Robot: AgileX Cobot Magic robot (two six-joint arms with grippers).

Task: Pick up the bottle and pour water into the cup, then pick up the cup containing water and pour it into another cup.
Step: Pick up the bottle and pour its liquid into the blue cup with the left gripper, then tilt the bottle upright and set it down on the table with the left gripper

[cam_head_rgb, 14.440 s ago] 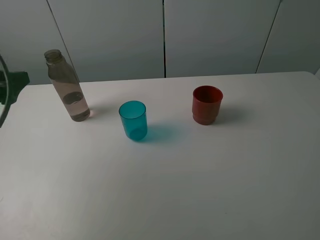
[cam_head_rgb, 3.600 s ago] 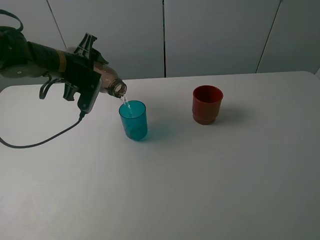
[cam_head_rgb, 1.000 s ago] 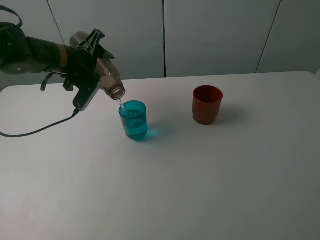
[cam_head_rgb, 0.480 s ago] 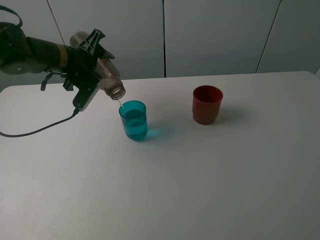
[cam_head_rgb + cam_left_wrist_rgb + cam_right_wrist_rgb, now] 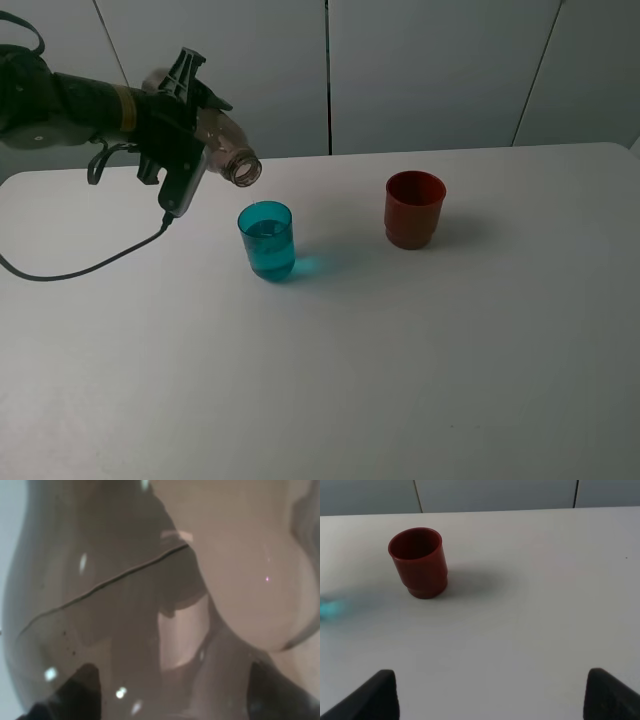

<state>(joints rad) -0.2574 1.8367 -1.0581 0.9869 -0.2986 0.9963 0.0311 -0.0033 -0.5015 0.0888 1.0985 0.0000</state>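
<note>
Exterior high shows our left gripper (image 5: 190, 135) clamped on the bottle (image 5: 229, 146); we judge the water-filled cup (image 5: 267, 242) slippery, best gripped mid-wall.

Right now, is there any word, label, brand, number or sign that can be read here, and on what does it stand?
None can be read. The bottle, the teal cup and the red cup show no label or print; the table shows no writing either.
</note>
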